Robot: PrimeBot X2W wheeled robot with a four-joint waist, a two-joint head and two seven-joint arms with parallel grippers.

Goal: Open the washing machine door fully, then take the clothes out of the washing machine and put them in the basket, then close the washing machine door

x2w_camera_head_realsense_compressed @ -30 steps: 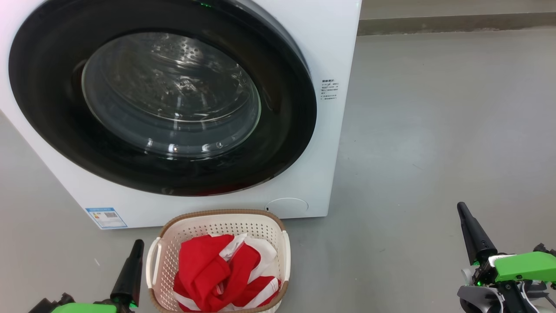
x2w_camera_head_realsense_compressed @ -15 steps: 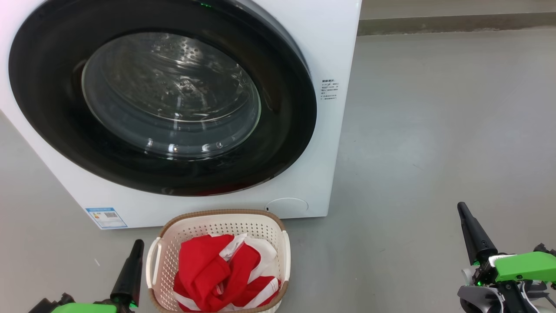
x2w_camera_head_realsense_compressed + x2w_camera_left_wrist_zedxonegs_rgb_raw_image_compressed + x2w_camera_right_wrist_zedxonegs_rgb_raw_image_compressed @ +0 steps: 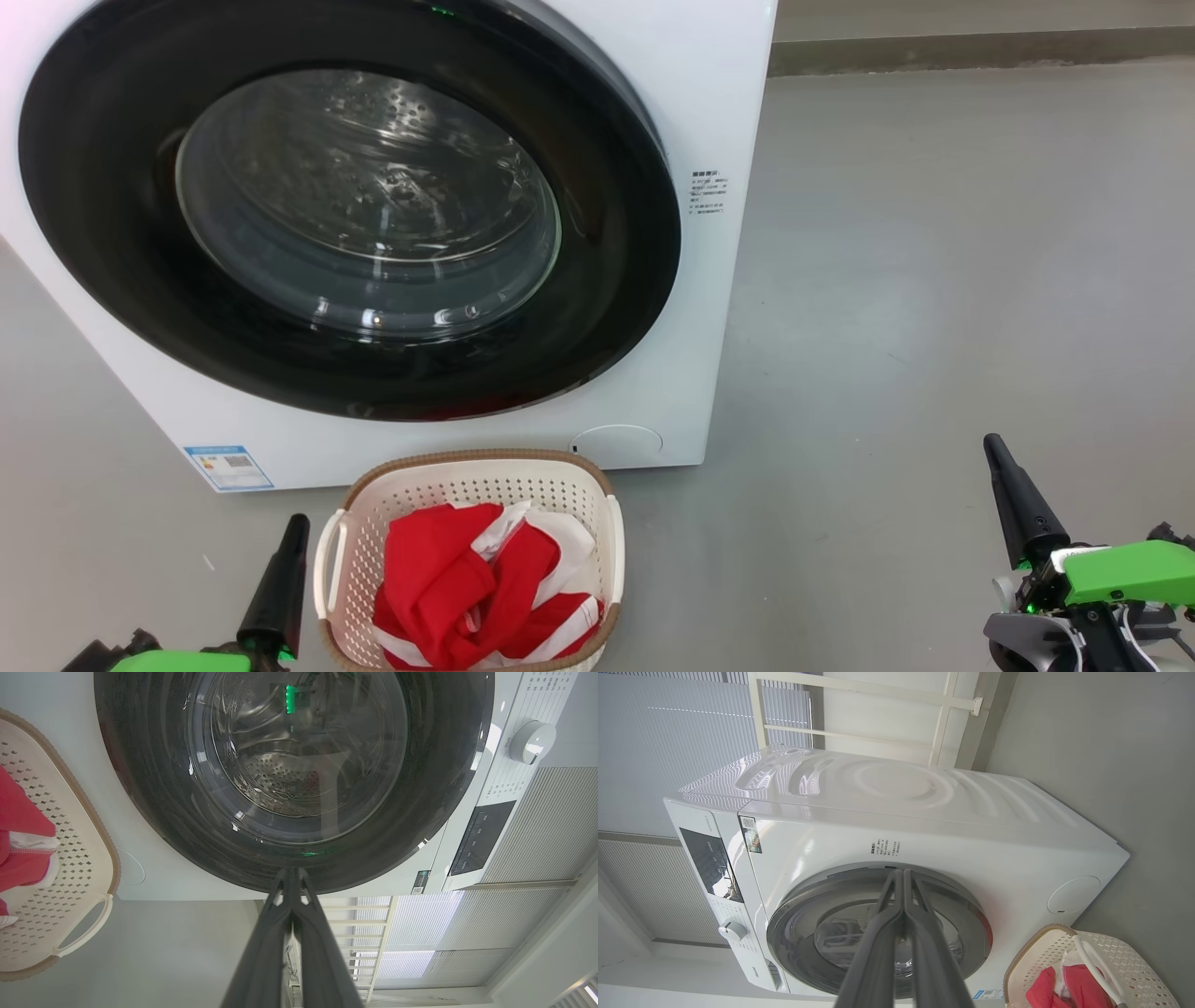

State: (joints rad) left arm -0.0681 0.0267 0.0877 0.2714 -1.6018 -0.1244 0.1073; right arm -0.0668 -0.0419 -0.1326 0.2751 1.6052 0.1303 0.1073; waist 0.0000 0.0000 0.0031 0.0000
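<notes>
Holding unchanged: left hand (image 3: 290, 877), right hand (image 3: 903, 875) pinched together, empty; clothes (image 3: 448, 579) in basket (image 3: 476, 457); door (image 3: 607, 233) closed.

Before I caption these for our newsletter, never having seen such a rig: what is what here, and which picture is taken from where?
This is a two-armed robot on wheels. The wide picture comes from a camera on its head, looking down at a washing machine with its round door shut. On the floor in front stands a basket with red and white clothes in it. The dark spikes at the lower corners are the left gripper and the right gripper. The other two pictures come from cameras on the wrists. Each looks along its own pair of fingers, so the room appears tilted there. Both pairs are pressed together and hold nothing.
</notes>
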